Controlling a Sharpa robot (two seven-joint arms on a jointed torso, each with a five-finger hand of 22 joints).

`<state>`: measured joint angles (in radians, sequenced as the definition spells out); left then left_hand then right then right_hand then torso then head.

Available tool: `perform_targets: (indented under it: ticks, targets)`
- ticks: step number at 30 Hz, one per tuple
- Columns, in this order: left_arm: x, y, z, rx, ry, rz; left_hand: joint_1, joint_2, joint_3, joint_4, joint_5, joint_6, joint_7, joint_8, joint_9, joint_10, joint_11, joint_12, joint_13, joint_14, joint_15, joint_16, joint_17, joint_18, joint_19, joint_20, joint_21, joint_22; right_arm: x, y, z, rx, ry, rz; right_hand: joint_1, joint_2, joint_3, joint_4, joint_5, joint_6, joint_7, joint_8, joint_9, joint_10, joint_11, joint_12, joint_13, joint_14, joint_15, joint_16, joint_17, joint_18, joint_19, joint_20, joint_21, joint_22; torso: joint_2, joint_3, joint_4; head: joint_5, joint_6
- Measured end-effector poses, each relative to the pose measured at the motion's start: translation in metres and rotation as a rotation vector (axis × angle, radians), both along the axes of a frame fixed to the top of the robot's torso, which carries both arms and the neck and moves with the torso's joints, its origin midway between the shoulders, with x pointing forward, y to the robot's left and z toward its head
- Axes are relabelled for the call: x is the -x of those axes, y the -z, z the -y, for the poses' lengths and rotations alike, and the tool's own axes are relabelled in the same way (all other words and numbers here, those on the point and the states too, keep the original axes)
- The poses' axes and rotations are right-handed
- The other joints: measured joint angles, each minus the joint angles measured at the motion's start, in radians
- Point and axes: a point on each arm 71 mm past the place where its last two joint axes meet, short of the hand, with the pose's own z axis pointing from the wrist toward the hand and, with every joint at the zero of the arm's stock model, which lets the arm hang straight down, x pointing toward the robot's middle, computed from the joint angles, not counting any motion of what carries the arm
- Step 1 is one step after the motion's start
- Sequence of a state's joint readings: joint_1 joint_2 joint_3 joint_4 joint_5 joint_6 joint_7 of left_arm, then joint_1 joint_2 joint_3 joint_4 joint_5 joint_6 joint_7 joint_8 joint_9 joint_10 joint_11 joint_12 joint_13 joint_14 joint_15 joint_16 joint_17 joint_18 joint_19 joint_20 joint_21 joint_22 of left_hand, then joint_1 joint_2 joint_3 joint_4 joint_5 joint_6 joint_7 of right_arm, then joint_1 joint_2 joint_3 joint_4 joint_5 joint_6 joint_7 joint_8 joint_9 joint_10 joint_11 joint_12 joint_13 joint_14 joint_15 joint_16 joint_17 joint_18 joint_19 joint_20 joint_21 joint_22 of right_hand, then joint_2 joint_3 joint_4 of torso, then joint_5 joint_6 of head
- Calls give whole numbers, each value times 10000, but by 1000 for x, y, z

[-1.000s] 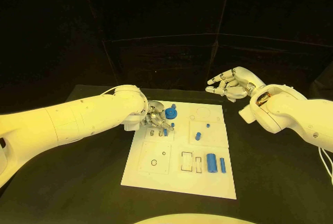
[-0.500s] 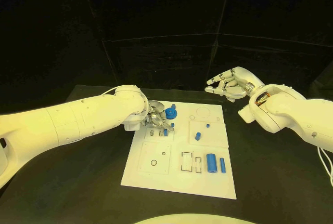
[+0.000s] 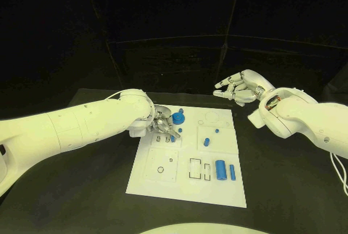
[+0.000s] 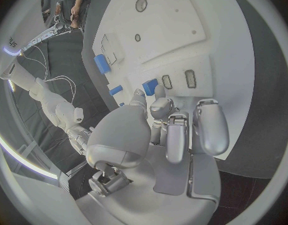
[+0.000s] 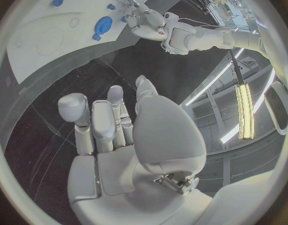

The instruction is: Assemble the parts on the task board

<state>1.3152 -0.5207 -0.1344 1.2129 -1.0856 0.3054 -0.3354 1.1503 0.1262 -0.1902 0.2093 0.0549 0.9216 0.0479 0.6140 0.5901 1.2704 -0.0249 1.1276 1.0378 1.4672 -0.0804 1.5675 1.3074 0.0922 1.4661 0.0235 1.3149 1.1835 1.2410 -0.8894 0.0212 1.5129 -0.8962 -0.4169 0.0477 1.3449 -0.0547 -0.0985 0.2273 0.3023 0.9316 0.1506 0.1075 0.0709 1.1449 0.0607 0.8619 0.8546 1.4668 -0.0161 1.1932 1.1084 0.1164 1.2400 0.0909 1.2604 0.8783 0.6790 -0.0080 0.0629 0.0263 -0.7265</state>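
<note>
The white task board point(image 3: 163, 186) lies in the middle of the black table. My left hand point(image 3: 162, 124) hovers low over its far left part. In the left wrist view its thumb and a fingertip point(image 4: 160, 91) pinch a small blue piece point(image 4: 150, 86) right beside two narrow slots point(image 4: 190, 78). A round blue part point(image 3: 178, 119) stands just past that hand. My right hand point(image 3: 239, 88) is raised off the board's far right corner, fingers apart and holding nothing; its wrist view shows the same bare fingers point(image 5: 106, 122).
A short blue peg point(image 3: 206, 141) and a tiny one point(image 3: 216, 131) stand mid-board. A thick blue cylinder point(image 3: 220, 169) and a slimmer one point(image 3: 233, 172) lie at the near right, beside rectangular recesses point(image 3: 195, 168). Black table surrounds the board.
The left hand's fingers have shifted very slightly over the slots. The right hand has stayed where it was.
</note>
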Motion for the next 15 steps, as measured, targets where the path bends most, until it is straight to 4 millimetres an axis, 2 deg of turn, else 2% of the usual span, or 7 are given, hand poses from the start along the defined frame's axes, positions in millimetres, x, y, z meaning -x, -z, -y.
perform_targets:
  ticks: [15]
  targets:
    - [1, 1, 0, -39, 44, -56, 41, -41, 2, -55, 0, -35, -35, -1, 29, 0, 0, 0, -2, 0, 0, 0, 0, 0, 0, 0, 0, -2, -1, 1, 0, 21, 9, -22, 39, 38, 1, 0, 38, 0, 0, 47, 0, 1, 0, 1, -36, 0, 0, -61, -11, 0, 0, 0, -39, -23, 8, -2, 1, -16, -35]
